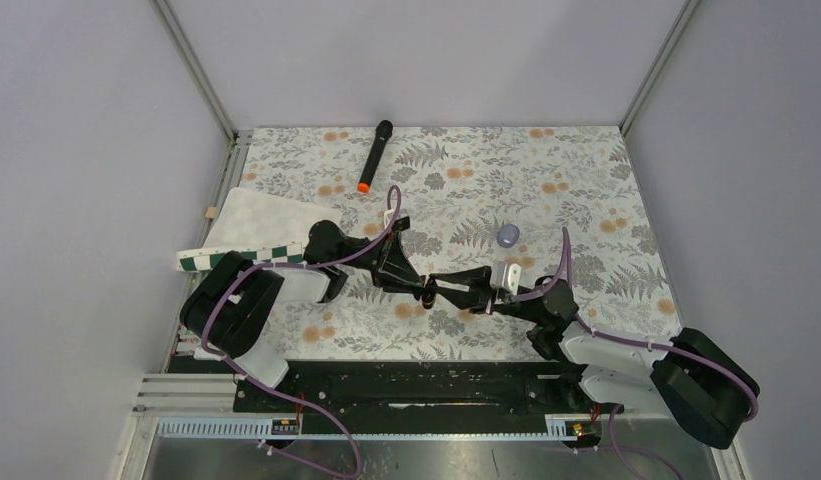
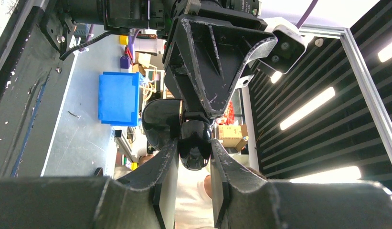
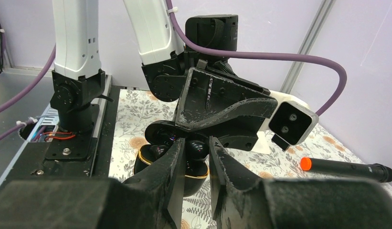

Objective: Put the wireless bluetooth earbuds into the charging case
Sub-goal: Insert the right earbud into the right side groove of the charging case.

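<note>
Evidently the left gripper (image 2: 194,151) is clamped on the charging case (image 3: 147,166). It holds the case off the table (image 1: 606,190) at the centre of the top view, lid open, likely so the wells face the other arm. The right gripper (image 3: 196,143) meets it tip to tip. It is closed, probably on an earbud (image 3: 196,151) that its fingers half hide, just above the case.

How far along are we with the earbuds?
Done: the charging case is open, with the left gripper shut on it. In hand: the right gripper pinches what looks like an earbud at the case's wells. Remaining: seating; I cannot confirm either earbud is fully in.
</note>
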`<act>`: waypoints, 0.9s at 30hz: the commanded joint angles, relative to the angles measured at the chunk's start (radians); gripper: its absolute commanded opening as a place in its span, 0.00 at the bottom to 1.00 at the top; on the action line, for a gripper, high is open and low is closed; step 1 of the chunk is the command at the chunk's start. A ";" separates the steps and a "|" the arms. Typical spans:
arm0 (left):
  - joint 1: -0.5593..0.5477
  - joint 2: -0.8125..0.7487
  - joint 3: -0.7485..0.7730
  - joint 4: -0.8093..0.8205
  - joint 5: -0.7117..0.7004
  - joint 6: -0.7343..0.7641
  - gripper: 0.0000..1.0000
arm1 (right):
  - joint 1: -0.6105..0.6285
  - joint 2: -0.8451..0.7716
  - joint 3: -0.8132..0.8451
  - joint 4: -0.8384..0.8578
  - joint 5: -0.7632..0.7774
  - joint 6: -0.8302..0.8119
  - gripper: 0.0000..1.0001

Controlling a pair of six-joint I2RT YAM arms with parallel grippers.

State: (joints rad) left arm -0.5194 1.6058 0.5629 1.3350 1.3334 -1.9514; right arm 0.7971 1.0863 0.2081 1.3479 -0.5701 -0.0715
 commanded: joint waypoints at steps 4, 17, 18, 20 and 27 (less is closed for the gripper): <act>0.005 -0.011 0.059 0.101 -0.048 -0.006 0.00 | 0.027 -0.014 -0.001 -0.164 0.003 -0.053 0.00; 0.005 -0.014 0.057 0.100 -0.046 -0.003 0.00 | 0.027 0.006 0.007 -0.131 0.014 -0.001 0.10; 0.005 -0.014 0.055 0.101 -0.045 -0.003 0.00 | 0.027 0.006 0.009 -0.127 0.014 0.002 0.10; 0.006 -0.011 0.054 0.101 -0.045 -0.002 0.00 | 0.027 0.004 0.013 -0.118 0.014 0.009 0.13; 0.004 -0.007 0.057 0.101 -0.047 0.000 0.00 | 0.027 -0.016 0.009 -0.102 0.041 0.022 0.30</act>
State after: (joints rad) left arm -0.5114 1.6058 0.5632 1.3342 1.3357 -1.9545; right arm 0.8097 1.0683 0.2153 1.2968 -0.5320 -0.0799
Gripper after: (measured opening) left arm 0.261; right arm 0.280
